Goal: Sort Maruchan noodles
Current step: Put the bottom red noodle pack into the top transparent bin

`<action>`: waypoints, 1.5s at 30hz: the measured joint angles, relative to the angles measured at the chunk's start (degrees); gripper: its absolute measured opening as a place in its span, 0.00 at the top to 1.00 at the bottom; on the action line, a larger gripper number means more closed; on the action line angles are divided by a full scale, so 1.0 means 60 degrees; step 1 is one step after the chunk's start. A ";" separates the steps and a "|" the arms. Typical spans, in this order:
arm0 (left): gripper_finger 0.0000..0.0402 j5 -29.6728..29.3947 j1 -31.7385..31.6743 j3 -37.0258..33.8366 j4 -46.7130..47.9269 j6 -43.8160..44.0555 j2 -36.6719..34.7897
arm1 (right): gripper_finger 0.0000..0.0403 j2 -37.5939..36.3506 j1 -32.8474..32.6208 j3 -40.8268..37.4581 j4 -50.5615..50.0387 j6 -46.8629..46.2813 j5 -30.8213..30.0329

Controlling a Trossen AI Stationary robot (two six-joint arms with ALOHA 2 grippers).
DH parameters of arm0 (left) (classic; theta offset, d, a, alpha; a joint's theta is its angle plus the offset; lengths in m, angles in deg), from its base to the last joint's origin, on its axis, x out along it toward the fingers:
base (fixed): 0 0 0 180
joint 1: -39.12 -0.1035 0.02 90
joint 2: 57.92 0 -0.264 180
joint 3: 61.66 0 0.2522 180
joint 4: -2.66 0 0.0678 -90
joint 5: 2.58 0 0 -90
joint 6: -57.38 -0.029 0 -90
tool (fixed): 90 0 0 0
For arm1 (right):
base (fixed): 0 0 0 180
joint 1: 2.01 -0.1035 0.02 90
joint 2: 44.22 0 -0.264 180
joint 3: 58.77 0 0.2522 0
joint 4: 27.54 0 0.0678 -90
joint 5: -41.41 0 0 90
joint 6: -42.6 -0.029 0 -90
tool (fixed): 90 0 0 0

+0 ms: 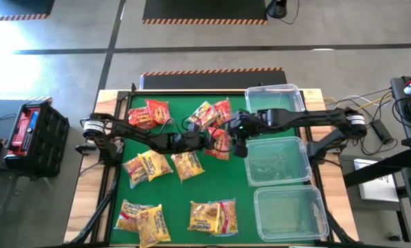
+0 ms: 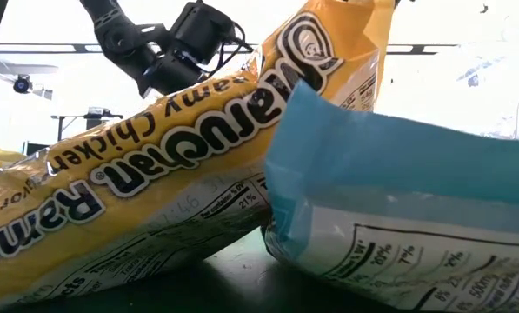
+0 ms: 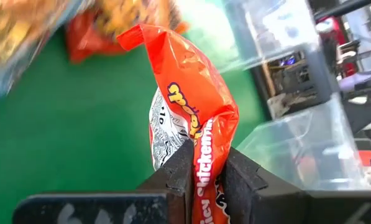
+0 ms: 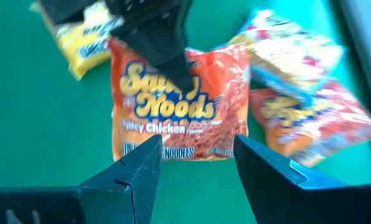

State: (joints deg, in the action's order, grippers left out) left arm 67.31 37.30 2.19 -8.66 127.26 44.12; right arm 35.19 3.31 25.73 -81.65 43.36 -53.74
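Noodles: red packet (image 3: 194, 118) pinched on its edge by the left gripper (image 3: 208, 171) at mid-mat, label "Saucy Noods / Spicy Chicken". Right gripper (image 4: 197, 163) hovers just over it, fingers wide, holding nothing. Low view: yellow packet (image 2: 137, 174) reads "Maruchan Ramen, Creamy Chicken", leaning on a blue-topped one (image 2: 398, 209). Other crinkly packs lie scattered over the green mat (image 1: 171, 193), red at the far side, yellow nearer. Three clear plastic bins (image 1: 279, 160) stand in a row at the right; contents can't be told.

Green table (image 1: 116, 213) bears noodle packets (image 1: 148, 167), seemingly three bins (image 1: 281, 160)
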 joint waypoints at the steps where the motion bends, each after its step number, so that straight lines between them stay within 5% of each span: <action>1: 0.90 -0.0018 -0.0066 0.0104 0.0011 -0.0124 -0.0017 | 0.52 -0.0158 0.0000 -0.0027 -0.0009 -0.0160 -0.0145; 12: 0.90 -0.0074 -0.0826 0.1242 0.0079 -0.1714 -0.0353 | 0.52 -0.1368 0.0373 -0.0078 -0.0809 -0.1786 -0.0548; 24: 0.90 -0.0005 -0.1201 0.2008 0.0037 -0.3299 -0.0427 | 0.52 -0.1583 0.2187 -0.0092 -0.0997 -0.2310 -0.0797; 40: 0.90 0.4516 -0.3608 0.2659 -0.0154 -0.4543 -0.0607 | 0.52 -0.1610 0.5245 -0.0114 0.1227 -0.3313 0.3971; 45: 0.90 0.5621 -0.4172 0.2648 -0.0430 -0.4757 -0.0726 | 0.52 -0.1613 0.5724 -0.0114 0.1339 -0.3744 0.4599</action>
State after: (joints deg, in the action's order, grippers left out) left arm 101.03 12.27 18.08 -11.24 98.72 39.76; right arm 25.52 37.66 25.05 -73.61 20.90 -26.15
